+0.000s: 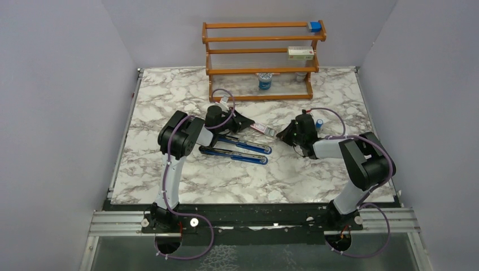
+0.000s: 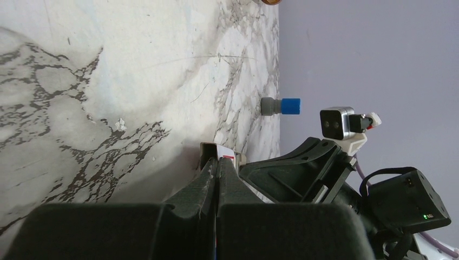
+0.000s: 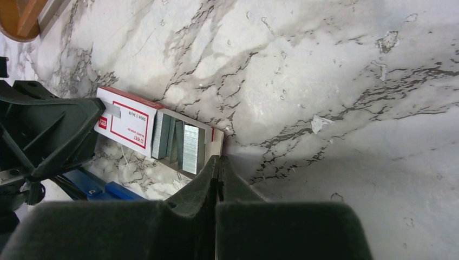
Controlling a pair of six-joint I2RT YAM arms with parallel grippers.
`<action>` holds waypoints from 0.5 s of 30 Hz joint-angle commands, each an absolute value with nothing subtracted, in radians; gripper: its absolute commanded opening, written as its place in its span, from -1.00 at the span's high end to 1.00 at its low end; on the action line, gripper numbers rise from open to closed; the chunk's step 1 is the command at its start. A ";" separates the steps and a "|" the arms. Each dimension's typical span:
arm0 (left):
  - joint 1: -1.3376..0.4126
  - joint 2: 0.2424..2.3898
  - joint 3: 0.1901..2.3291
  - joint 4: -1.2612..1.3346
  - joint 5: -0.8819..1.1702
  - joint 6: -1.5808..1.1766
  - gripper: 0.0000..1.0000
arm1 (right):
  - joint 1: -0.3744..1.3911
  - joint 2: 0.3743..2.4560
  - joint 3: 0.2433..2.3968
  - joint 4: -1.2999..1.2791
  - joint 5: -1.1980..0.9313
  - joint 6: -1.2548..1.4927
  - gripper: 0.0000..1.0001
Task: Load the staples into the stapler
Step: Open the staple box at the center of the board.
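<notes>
Two grippers, my left gripper (image 1: 248, 125) and right gripper (image 3: 219, 163), pinch opposite ends of the slid-open box (image 3: 127, 124), staples (image 3: 181, 145) bared just left of the right one, stapler (image 1: 240, 148) lying open lengthwise left-to-right just nearer, closest to my left arm.

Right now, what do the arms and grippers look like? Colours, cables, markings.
The left arm and right arm match: black joint housings, white links, a purple cable looping along each. The left gripper and right gripper are matte black with tapered fingers; no markings seen. The right wrist has a small grey camera on a white bracket.
</notes>
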State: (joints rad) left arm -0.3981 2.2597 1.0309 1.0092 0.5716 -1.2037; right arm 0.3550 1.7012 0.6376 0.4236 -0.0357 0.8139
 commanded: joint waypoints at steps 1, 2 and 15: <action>-0.379 2.273 1.036 1.062 0.575 -1.183 1.00 | 0.342 1.686 0.597 0.298 0.049 0.765 0.99; -0.378 2.274 1.036 1.062 0.575 -1.182 1.00 | 0.341 1.679 0.594 0.294 0.054 0.762 0.98; -0.365 2.281 1.047 1.057 0.583 -1.170 1.00 | 0.337 1.632 0.578 0.267 0.093 0.722 0.98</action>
State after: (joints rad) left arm -0.3740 2.2597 1.0317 1.0096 0.5724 -1.1919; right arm 0.3450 1.6356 0.6064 0.3653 0.0284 0.7605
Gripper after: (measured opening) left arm 0.008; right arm 0.009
